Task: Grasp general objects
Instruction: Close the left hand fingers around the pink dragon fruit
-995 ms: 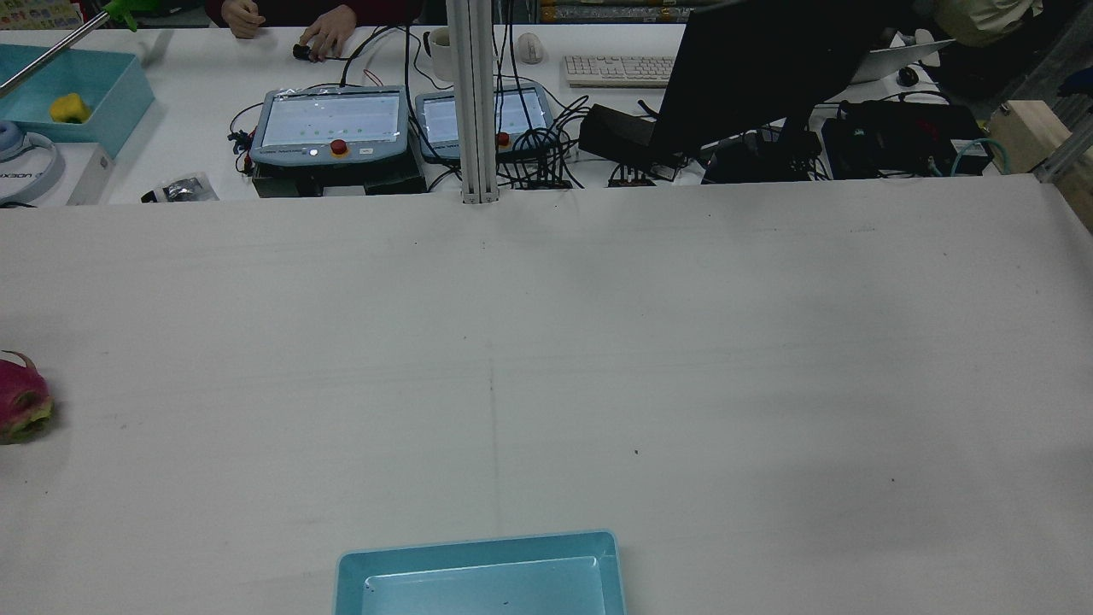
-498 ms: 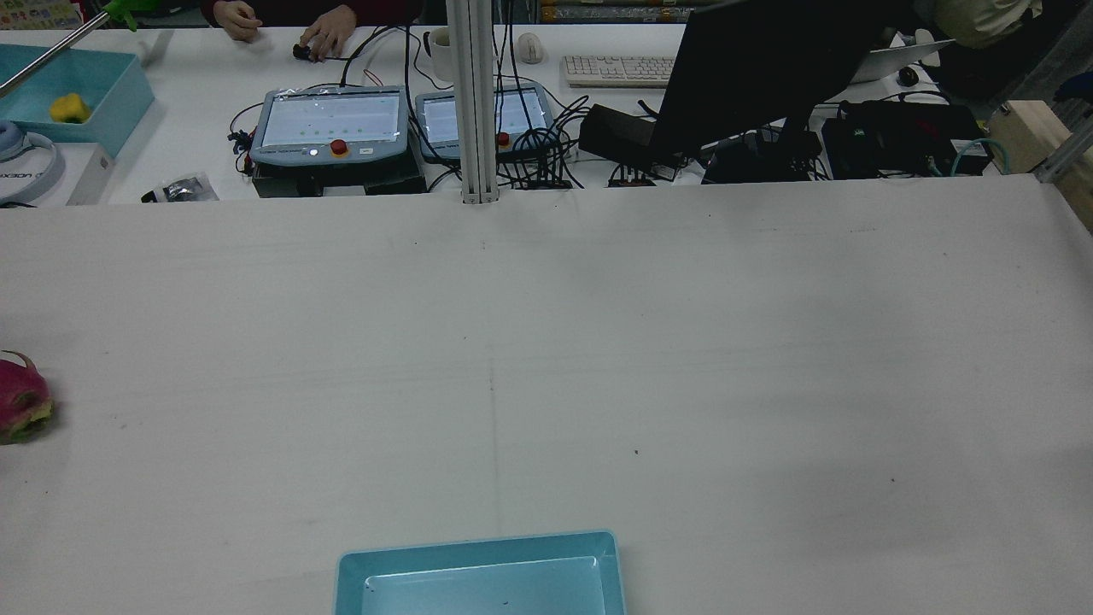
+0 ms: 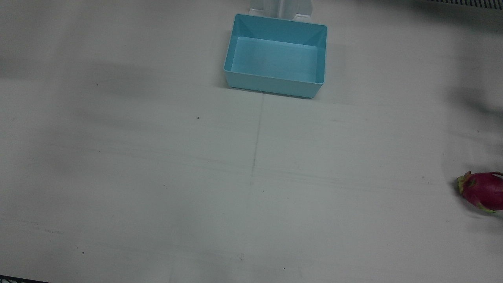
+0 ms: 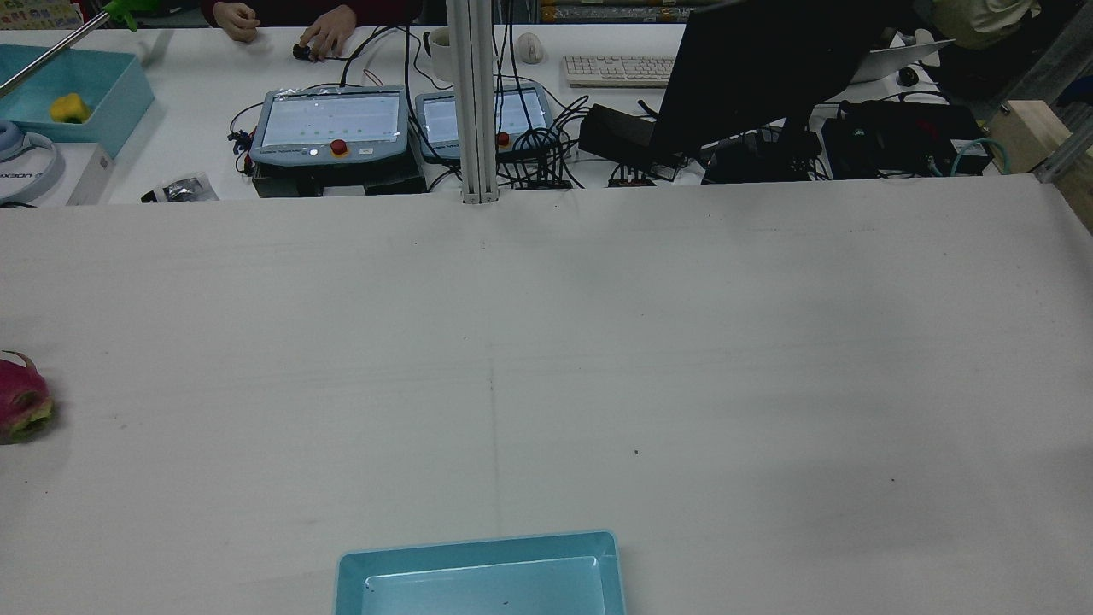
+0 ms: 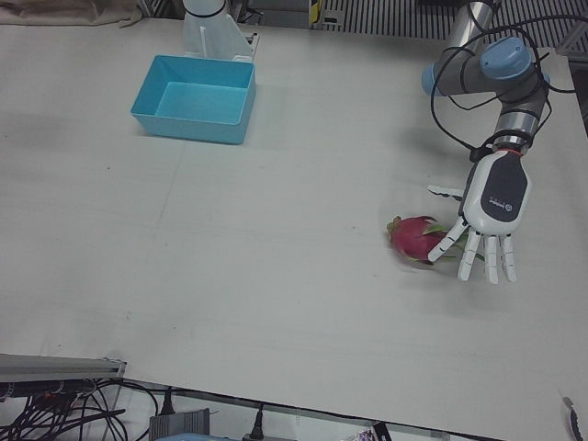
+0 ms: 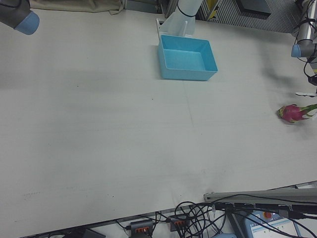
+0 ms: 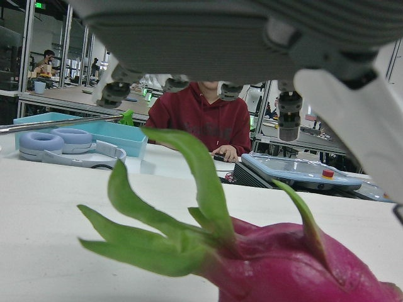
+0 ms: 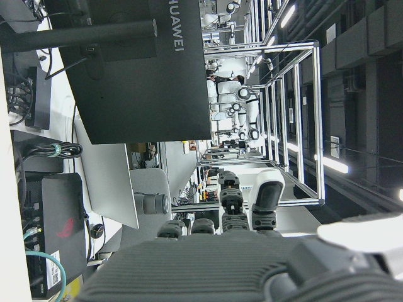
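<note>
— Left hand point(image 5: 485, 241)?
— Hanging palm-down from the left arm point(image 5: 491, 87) at the table's left edge, fingers point(image 5: 479, 260) spread and pointing out nearly level. Holding nothing. Standing just beside the dragon fruit point(image 5: 416, 239), with one splayed finger reaching across the fruit's near end; not possible telling from the left-front view whether actually touching. Not wrapping around the fruit.

— Same hand from its own camera?
— Showing the grey palm point(image 7: 189, 31) filling the top of the frame, fingertips point(image 7: 288, 119) held apart above the fruit, clear air showing between them and it.

— Dragon fruit?
— Lying on its side on the white table point(image 5: 230, 239), magenta skin, green leafy scales point(image 7: 182, 214) pointing toward the hand's camera. Sitting at the far right edge in the front view point(image 3: 482, 191), at the far left edge in the rear view point(image 4: 21, 399), partly cropped in both.

— Right hand?
— Showing only in its own camera, as a grey palm point(image 8: 208, 270) with fingers point(image 8: 230, 204) extending apart against the room background. Grasping nothing, touching nothing. Facing a dark monitor point(image 8: 138, 69).

— Remaining items?
— Blue bin point(image 5: 196, 97) sitting well apart from the fruit, near the pedestal side of the table, nothing showing inside. Person in a red hooded top point(image 7: 204, 119) sitting at the desk beyond, alongside a teach pendant point(image 4: 331, 125) and headphones point(image 7: 69, 145).
</note>
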You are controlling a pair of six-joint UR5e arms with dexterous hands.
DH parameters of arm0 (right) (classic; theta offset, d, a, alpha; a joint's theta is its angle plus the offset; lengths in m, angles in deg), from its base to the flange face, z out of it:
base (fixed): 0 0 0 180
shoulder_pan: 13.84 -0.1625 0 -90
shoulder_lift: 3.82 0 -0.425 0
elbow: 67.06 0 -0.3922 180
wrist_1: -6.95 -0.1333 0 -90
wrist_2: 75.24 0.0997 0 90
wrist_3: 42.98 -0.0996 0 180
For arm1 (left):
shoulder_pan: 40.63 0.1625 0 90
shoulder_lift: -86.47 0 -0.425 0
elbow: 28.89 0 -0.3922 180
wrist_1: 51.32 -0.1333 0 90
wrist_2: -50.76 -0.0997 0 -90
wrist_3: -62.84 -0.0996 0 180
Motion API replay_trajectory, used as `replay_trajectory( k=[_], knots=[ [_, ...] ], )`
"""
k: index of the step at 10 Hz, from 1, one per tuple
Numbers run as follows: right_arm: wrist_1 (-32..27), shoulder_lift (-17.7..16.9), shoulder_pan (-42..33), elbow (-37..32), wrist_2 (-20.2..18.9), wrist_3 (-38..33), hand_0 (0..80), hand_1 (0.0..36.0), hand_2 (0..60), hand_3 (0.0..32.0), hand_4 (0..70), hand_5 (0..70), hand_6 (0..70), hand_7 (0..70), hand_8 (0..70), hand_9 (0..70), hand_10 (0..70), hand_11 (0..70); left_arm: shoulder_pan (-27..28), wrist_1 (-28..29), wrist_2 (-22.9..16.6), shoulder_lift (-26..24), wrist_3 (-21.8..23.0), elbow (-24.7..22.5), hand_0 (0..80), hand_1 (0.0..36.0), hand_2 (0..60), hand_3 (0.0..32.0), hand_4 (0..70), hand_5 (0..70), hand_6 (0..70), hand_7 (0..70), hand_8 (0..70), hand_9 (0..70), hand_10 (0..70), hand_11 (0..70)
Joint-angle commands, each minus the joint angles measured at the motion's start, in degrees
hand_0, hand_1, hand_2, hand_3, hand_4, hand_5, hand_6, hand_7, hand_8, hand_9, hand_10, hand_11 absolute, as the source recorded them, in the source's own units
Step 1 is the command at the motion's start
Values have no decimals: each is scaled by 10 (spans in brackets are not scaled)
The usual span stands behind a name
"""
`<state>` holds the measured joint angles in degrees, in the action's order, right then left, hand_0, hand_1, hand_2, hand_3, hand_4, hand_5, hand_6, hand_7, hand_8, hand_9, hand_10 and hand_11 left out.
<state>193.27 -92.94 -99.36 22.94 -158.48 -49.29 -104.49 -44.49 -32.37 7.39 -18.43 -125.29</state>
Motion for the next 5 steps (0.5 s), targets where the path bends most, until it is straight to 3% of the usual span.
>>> replay_trajectory(
  k=[1, 5],
  knots=[
    [0, 0, 0, 0, 0, 1, 0, 0, 0, 0, 0, 0, 0, 0, 0, 0, 0, 0, 30, -14, 10, -29, 7, 1, 567, 158, 0, 320, 0, 187, 0, 66, 0, 0, 0, 7],
    [0, 0, 0, 0, 0, 0, 0, 0, 0, 0, 0, 0, 0, 0, 0, 0, 0, 0, 74, -12, 55, -36, 3, 31, 565, 154, 0, 320, 0, 184, 0, 82, 0, 2, 0, 8]
  ],
)
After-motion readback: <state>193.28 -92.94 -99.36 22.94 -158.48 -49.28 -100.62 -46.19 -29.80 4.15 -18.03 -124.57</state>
